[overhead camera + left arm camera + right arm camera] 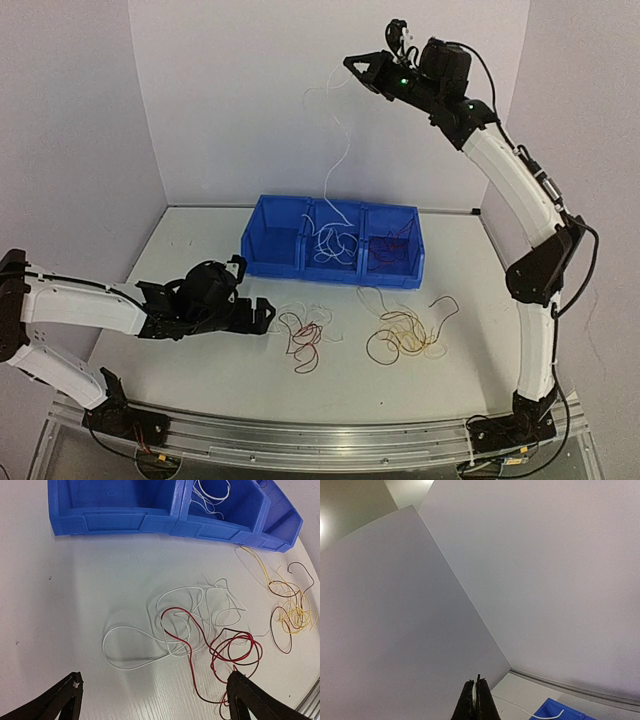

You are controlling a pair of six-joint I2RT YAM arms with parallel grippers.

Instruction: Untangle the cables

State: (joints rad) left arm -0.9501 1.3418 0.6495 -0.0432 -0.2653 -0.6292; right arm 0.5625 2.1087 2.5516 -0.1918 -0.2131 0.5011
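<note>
At the lower left of the top view we see the left gripper [154, 679] low over the table [190, 240], its jaws spread wide and holding nothing. Just right of it lies a loose tangle of white and red cables [303, 338], thin and floppy, in overlapping loops. Behind them, at the centre, sits a blue bin [272, 242]; curled white wires [330, 245] lie in its middle compartment, dark red wires [395, 248] in its right one. Further right on the table lies a yellow and brown tangle [405, 335]. At the upper right the right gripper [352, 66] is pinched closed on a white cable [342, 150] that hangs down into the middle compartment.
</note>
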